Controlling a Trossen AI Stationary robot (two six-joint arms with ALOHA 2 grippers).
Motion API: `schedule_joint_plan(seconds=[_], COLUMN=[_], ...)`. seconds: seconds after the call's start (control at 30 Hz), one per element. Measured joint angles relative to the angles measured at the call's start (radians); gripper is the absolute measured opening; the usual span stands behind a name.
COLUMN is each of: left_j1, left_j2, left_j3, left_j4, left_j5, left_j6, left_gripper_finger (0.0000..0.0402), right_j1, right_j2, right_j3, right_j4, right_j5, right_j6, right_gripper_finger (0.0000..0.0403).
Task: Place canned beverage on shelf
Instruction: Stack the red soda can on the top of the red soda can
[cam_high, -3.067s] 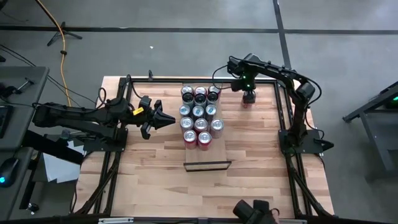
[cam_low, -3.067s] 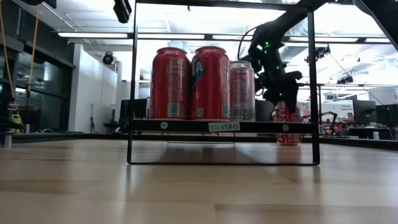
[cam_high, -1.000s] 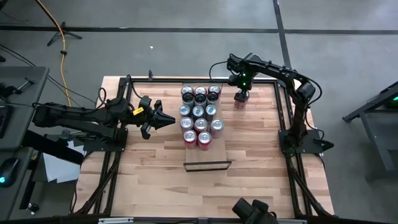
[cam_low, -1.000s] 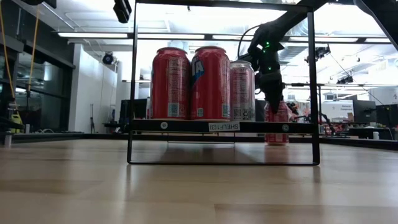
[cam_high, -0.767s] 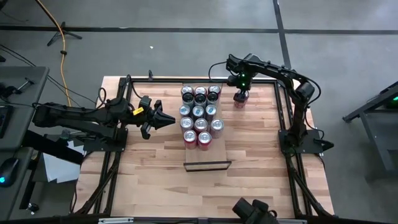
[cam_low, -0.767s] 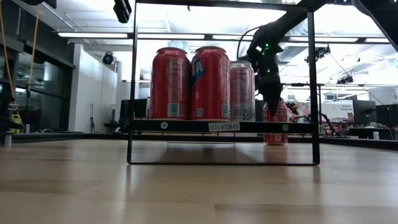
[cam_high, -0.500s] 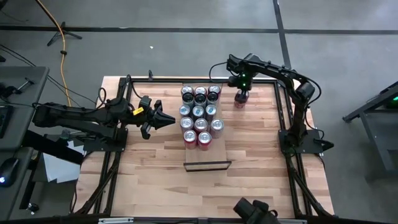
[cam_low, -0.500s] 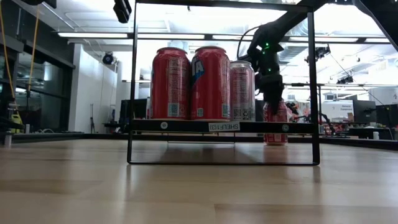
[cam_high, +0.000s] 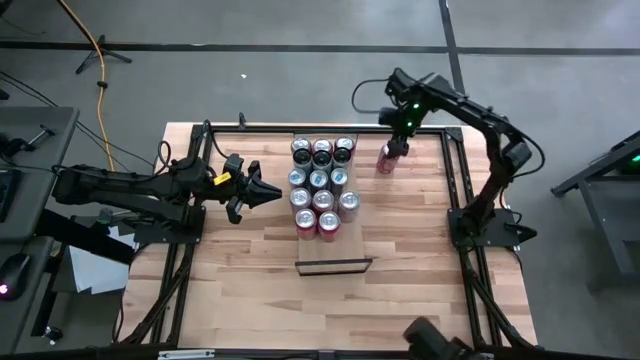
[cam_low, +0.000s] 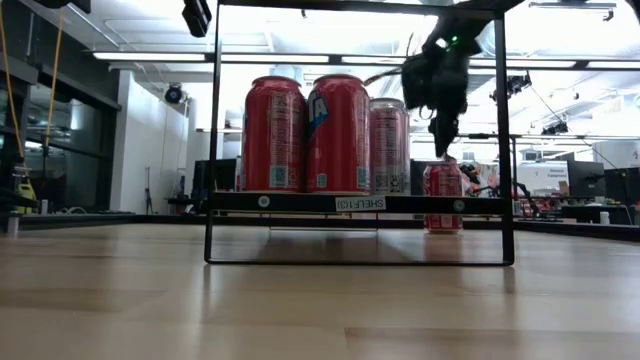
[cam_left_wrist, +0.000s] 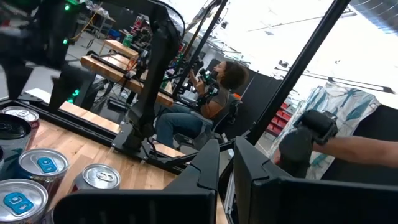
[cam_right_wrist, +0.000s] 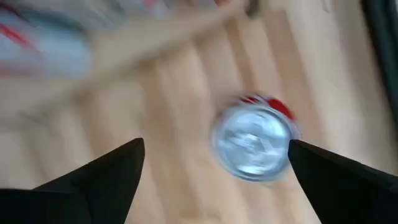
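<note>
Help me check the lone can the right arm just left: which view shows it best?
The low view: the lone can stands upright on the table, clear below the open right gripper. The high view shows it small; the right wrist view only its blurred top; the left wrist view misses it.

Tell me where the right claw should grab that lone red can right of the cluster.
Grip the lone can around its side wall, descending from straight above. It stands upright and apart from the can cluster, and the open right claw hangs over it.

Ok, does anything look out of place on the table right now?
One red can stands alone on the bare tabletop, to the right of the cans grouped on the shelf. The open right claw hangs just above it. Nothing is tipped or spilled.
</note>
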Motion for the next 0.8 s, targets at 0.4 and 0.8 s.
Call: schedule_joint_plan(seconds=[0.4, 0.8], left_j1=[0.0, 0.0], left_j2=[0.0, 0.0], left_j3=[0.0, 0.0], left_j4=[0.0, 0.0], left_j5=[-0.046, -0.058], left_j6=[0.0, 0.0], left_gripper_finger=[0.0, 0.0], right_j1=[-0.037, -0.03], right_j2=[-0.04, -0.129], right_j3=[0.001, 0.001], right_j4=[0.049, 0.057], right_j5=[0.012, -0.072], right_j6=[0.149, 0.124], right_gripper_finger=[0.0382, 0.0382])
